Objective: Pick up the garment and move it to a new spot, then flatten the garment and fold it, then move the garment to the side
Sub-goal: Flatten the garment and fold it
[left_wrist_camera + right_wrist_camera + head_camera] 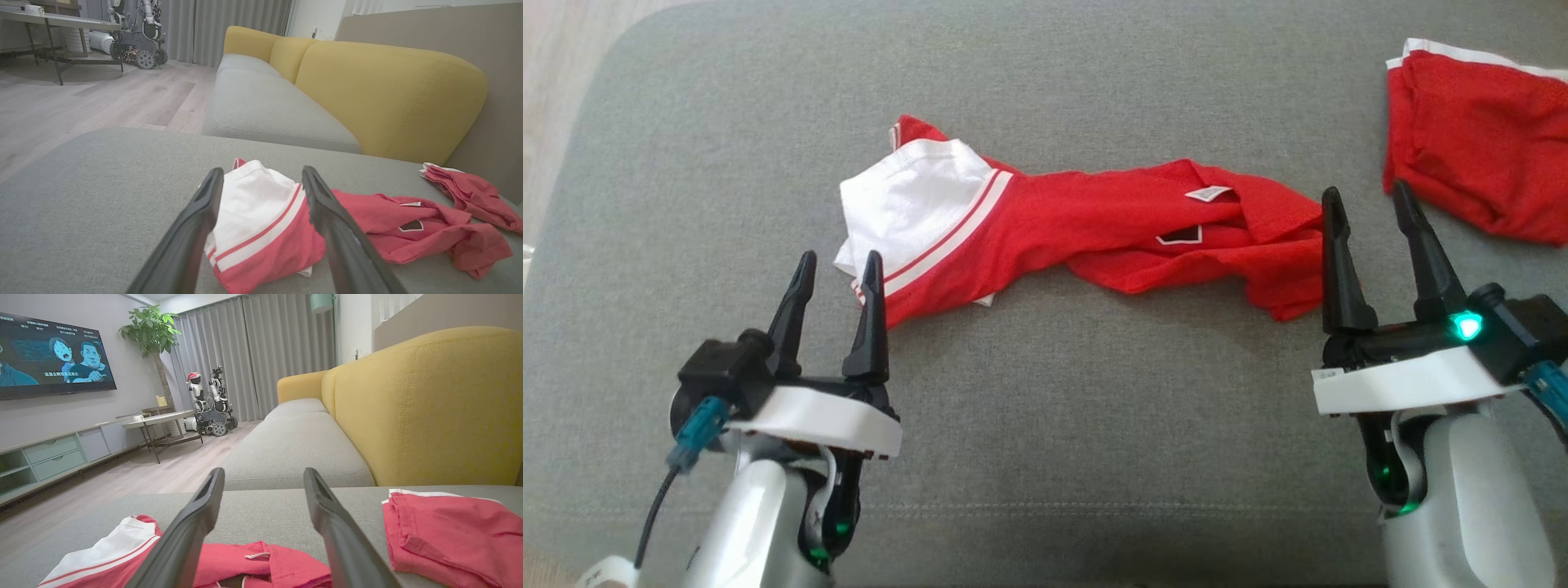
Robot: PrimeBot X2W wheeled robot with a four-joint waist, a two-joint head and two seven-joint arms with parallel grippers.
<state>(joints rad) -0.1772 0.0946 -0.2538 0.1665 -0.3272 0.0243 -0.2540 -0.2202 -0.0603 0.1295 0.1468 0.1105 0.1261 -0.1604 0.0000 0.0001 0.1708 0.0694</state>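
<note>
A crumpled red garment (pixel 1086 233) with a white panel and red stripes at its left end lies stretched across the grey cushion (pixel 1045 425). My left gripper (pixel 840 260) is open, hovering at the white end (pixel 253 204) of the garment with nothing between its fingers. At the garment's right end my right gripper (pixel 1368 196) is also open and empty. In the right wrist view the red cloth (pixel 261 559) lies just below the fingers.
A second red cloth piece (pixel 1478 139) with white trim lies at the back right of the cushion, also in the right wrist view (pixel 453 535). A yellow sofa back (pixel 388 90) rises behind. The cushion's left edge drops to wooden floor (pixel 556 90).
</note>
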